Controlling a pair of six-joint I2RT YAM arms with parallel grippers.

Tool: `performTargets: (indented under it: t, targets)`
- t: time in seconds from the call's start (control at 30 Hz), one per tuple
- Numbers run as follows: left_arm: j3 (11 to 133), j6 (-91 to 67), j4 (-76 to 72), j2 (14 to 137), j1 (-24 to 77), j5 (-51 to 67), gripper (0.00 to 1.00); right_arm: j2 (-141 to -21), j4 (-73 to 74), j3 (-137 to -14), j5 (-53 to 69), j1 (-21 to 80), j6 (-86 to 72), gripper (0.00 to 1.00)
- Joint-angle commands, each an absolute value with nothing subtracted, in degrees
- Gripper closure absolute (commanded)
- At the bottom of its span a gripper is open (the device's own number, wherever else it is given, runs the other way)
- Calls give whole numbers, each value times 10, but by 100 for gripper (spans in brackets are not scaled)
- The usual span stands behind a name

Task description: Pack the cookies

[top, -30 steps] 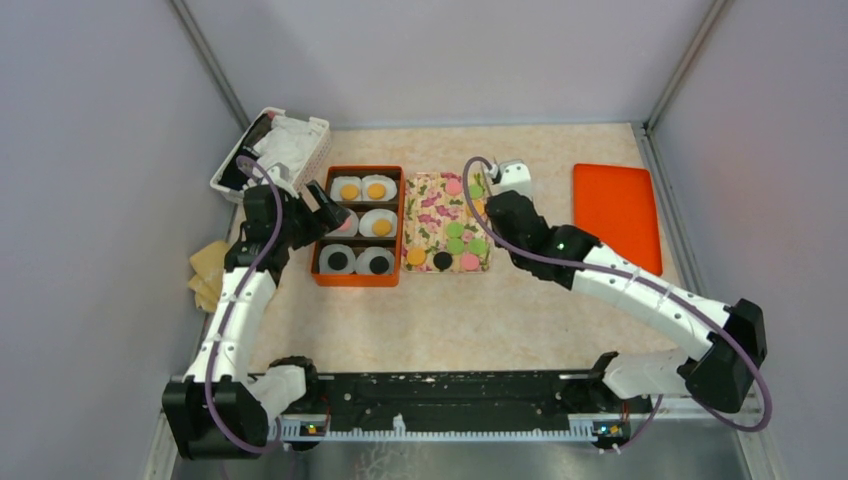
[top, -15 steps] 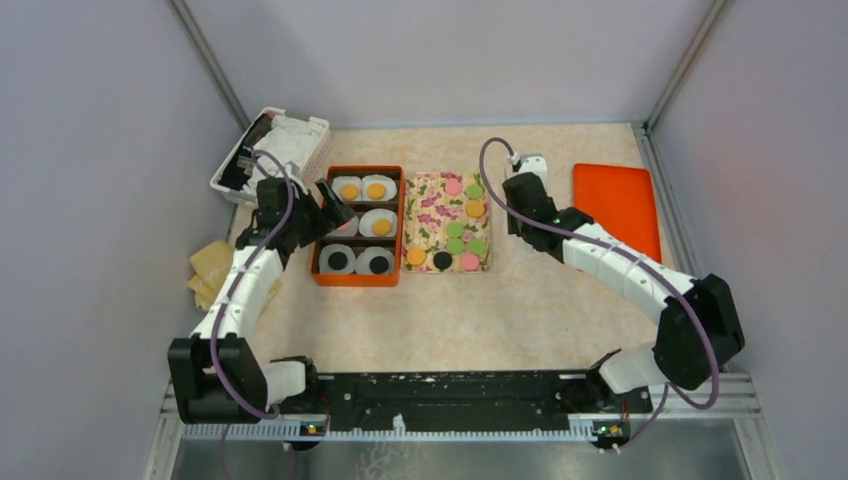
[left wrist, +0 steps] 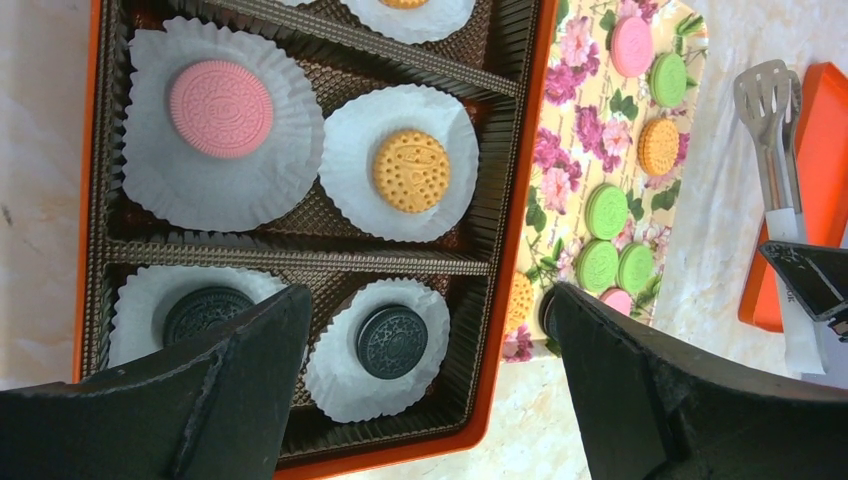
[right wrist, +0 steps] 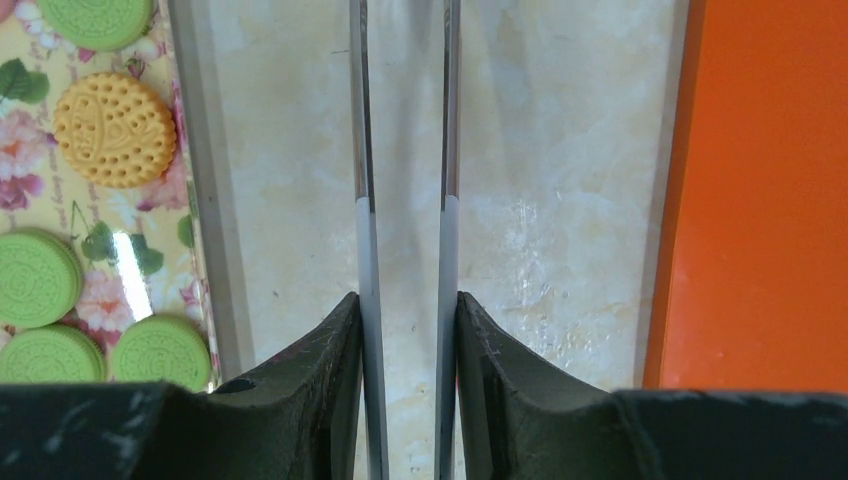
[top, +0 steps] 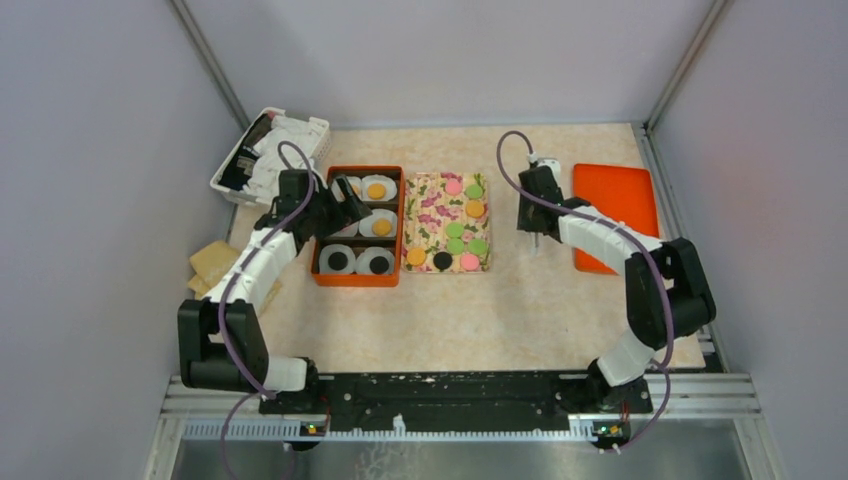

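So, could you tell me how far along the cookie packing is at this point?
Done: the box's paper cups each hold a cookie, as far as shows. In hand: the right pincer grips empty tongs between tray and lid; the left pincer hangs open over the box. Left: about nine cookies on the flowered tray.

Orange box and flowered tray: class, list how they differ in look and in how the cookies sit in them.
The orange box is plain-coloured and divided into compartments; the flowered tray is patterned and undivided. In the box each of the cookies seen sits alone in a white paper cup; on the tray they lie bare, close together. Both are rectangular and hold cookies.
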State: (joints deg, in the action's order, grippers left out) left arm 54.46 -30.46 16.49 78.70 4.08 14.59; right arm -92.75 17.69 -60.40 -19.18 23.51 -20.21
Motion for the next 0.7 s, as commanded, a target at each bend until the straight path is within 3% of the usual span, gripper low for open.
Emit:
performTargets:
  t: [0.0, 0.47, 0.67]
  targets:
    - [570, -312, 134, 788, 50, 151, 4, -953, 163, -616, -167, 213, -218, 71]
    - [568, -320, 145, 759, 70, 137, 3, -1015, 254, -634, -172, 180, -219, 63]
    - [566, -321, 149, 751, 78, 132, 3, -991, 248, -627, -159, 180, -211, 43]
